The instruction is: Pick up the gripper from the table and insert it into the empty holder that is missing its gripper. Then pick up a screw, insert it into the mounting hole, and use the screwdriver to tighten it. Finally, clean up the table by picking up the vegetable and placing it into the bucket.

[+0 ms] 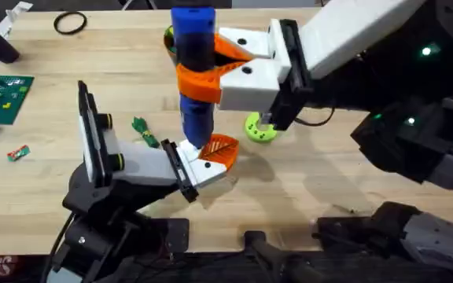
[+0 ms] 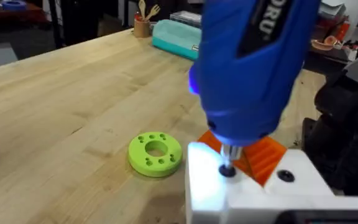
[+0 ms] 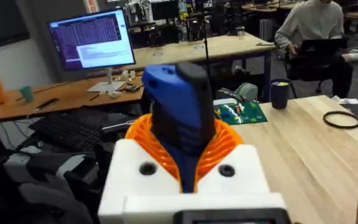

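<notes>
Your right claw [image 1: 211,67] is pinching the blue screwdriver [image 1: 193,63] upright at centre frame, its bit down on the white holder [image 1: 199,169] — the orange gripper [image 1: 222,149] sits in that holder. Your left claw is closed in these views. A green ring [image 1: 259,128] lies on the wooden surface [image 1: 321,169] just right of the screwdriver, a small green vegetable [image 1: 143,130] to its left.
</notes>
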`<state>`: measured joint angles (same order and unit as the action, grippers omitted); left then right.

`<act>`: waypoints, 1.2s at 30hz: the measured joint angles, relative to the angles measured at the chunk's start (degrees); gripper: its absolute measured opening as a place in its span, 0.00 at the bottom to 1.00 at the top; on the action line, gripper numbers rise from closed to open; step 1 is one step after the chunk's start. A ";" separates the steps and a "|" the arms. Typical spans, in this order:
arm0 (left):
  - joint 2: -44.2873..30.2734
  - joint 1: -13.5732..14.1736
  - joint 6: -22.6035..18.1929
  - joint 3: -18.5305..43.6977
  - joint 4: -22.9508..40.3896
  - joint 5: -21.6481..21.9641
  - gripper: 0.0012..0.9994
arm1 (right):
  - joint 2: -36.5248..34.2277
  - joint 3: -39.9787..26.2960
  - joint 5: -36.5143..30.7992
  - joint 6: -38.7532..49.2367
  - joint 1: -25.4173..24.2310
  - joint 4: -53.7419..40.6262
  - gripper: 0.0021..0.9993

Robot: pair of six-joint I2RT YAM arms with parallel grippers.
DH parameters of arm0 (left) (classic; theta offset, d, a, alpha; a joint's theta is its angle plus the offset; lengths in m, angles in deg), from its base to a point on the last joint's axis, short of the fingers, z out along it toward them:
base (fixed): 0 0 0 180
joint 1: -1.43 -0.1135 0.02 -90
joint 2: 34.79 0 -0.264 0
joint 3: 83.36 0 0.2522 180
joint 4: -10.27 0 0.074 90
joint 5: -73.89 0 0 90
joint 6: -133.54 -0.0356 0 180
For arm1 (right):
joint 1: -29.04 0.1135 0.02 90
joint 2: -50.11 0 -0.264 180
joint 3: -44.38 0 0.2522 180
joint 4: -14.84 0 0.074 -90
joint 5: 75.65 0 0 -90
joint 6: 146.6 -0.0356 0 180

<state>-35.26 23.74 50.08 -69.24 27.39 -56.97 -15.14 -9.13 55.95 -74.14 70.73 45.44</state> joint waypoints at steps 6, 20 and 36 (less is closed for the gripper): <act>0.00 0.00 -0.06 0.00 0.02 -0.11 0.01 | -0.02 0.02 0.20 0.04 0.08 -0.03 0.06; 0.04 0.04 -0.07 0.00 0.02 0.00 0.01 | 0.52 -0.56 -3.18 -8.75 -2.78 18.15 0.06; 0.06 0.04 -0.07 0.00 0.02 -0.04 0.01 | 0.46 -1.20 -6.08 -13.22 -15.62 -1.00 0.06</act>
